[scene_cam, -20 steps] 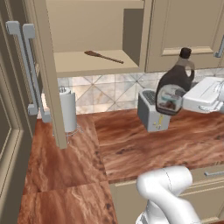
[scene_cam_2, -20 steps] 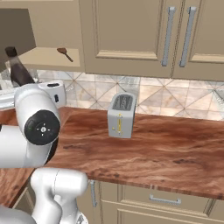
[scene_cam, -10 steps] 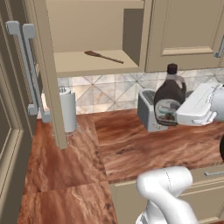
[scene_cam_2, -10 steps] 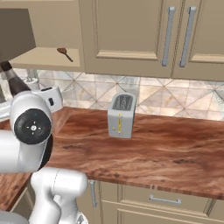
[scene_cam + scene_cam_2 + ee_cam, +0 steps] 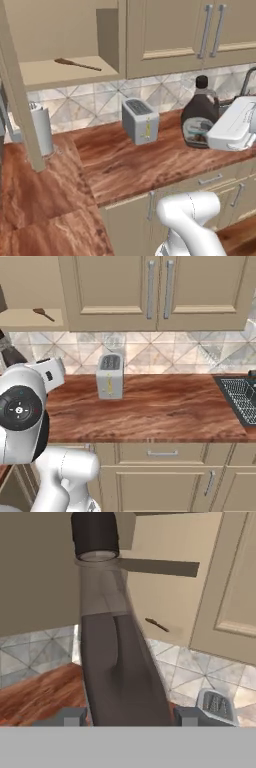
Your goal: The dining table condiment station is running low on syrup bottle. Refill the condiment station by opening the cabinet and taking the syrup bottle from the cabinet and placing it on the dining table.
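The syrup bottle (image 5: 199, 119), dark brown with a black cap, stands upright above the right part of the worktop. My gripper (image 5: 218, 134) is shut on its belly from the right. In the hand view the syrup bottle (image 5: 117, 667) runs up the middle, cap at the top, between my gripper's (image 5: 129, 717) fingertips (image 5: 67, 716). The cabinet (image 5: 55, 30) stands open at the upper left, its door (image 5: 17, 100) swung out edge-on. A wooden spoon (image 5: 77, 64) lies on its shelf. The dining table is out of view.
A toaster (image 5: 140, 120) stands on the reddish worktop (image 5: 130, 165) against the tiled wall. A paper towel roll (image 5: 40, 127) stands at the left under the open cabinet. Closed wall cabinet doors (image 5: 157, 291) hang above, and a sink rack (image 5: 240, 398) sits at the far right.
The whole scene has slid left in both base views, so the camera has moved. The syrup bottle, first tilted, now stands upright in my gripper, and it has come lower.
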